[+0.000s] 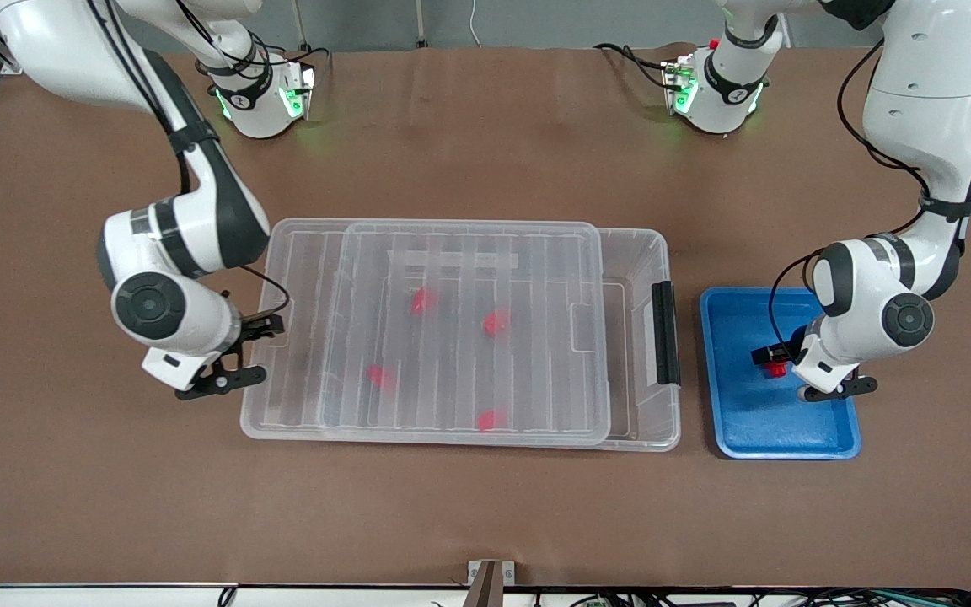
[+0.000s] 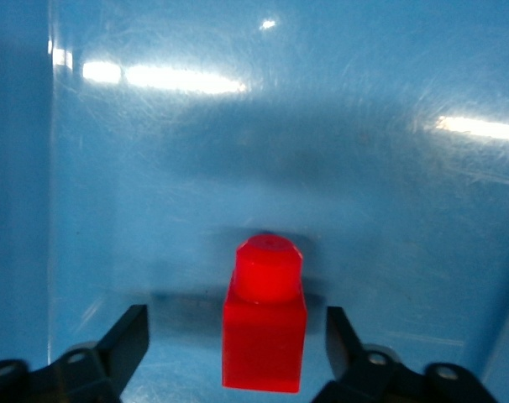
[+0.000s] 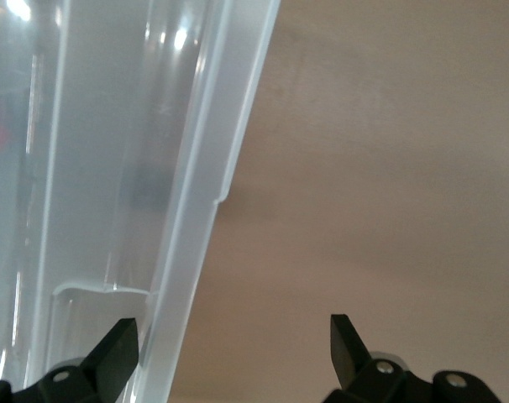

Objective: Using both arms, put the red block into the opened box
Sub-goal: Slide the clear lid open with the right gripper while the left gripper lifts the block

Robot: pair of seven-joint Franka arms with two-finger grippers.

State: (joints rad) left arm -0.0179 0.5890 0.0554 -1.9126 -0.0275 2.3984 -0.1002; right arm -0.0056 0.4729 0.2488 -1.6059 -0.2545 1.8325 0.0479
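down in the blue tray (image 1: pixel 789 430) the left gripper (image 2: pixel 238 353) has its fingers spread either side of the red block (image 2: pixel 264 336) without touching it, while the right gripper (image 3: pixel 233 348) sits with fingers apart astride the rim of the box (image 1: pixel 637 253), whose lid (image 1: pixel 469 337) lies shifted toward the right arm's end.

I see my left arm bent down at the frame's right edge, its left gripper (image 1: pixel 791 371) low at lower right, fingers (image 2: pixel 124 340) spread apart. My right arm folds down at left; the right gripper (image 1: pixel 254 350) sits mid-left, fingers (image 3: pixel 118 346) wide.
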